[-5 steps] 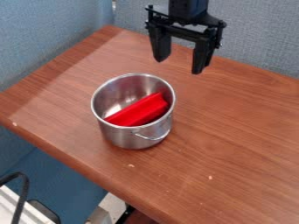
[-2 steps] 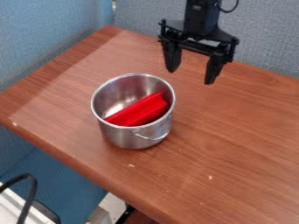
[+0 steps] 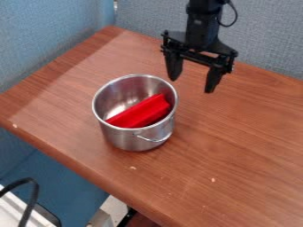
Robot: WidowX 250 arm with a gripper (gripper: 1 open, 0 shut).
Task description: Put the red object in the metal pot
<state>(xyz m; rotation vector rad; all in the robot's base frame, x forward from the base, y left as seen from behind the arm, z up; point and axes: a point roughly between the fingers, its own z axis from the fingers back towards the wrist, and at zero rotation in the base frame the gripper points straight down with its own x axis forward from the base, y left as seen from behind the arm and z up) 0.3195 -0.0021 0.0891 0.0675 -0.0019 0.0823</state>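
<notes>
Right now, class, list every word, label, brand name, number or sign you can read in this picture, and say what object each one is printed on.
There is no readable text.
The metal pot: plain shiny steel, no marking visible.
The red object inside it: plain red, no label.
The gripper: black, no legible print.
The wooden table and the blue wall: no writing or sign.

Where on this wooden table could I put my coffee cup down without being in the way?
Bare wood lies left of the metal pot toward the table's left corner, and in front of and right of the pot, out to the near edge. It is crowded behind the pot, where the open gripper hangs. The pot already holds the red object.
</notes>
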